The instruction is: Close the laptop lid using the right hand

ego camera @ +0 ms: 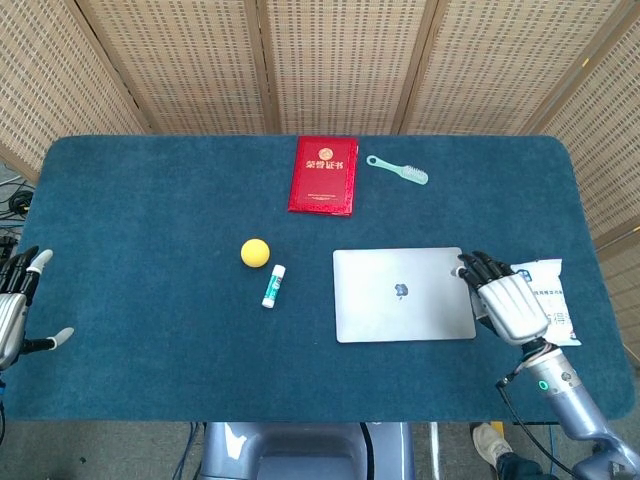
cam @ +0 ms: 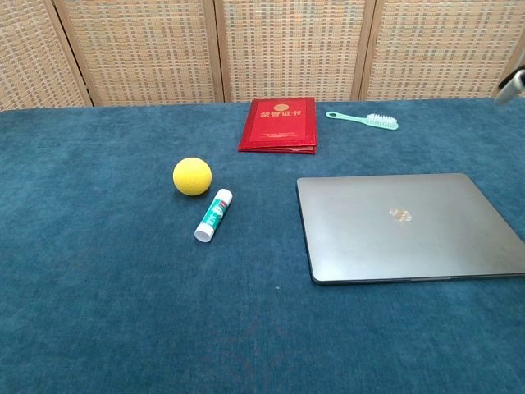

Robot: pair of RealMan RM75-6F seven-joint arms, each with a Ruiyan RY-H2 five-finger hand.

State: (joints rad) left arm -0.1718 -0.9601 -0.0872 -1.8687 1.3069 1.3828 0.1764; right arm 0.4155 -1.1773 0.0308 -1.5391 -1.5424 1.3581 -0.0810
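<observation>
Blue cloth covers the table [ego camera: 150, 330]. Right of centre and near, the grey laptop [ego camera: 402, 294] lies fully closed. Over its right edge hangs the right hand [ego camera: 508, 303], fingers spread, holding nothing. At the far left edge, the left hand [ego camera: 14, 305] shows parted fingers. A yellow ball [ego camera: 255, 252] sits left of the laptop.

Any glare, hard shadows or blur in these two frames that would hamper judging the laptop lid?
Head view: even, soft light, and the laptop lid reads uniformly grey with only faint shadow at its edges; the right hand is sharp, no motion blur. Chest view: a mild sheen across the lid around the logo, not washed out; the yellow ball casts a soft shadow; focus holds back to the screen panels.
</observation>
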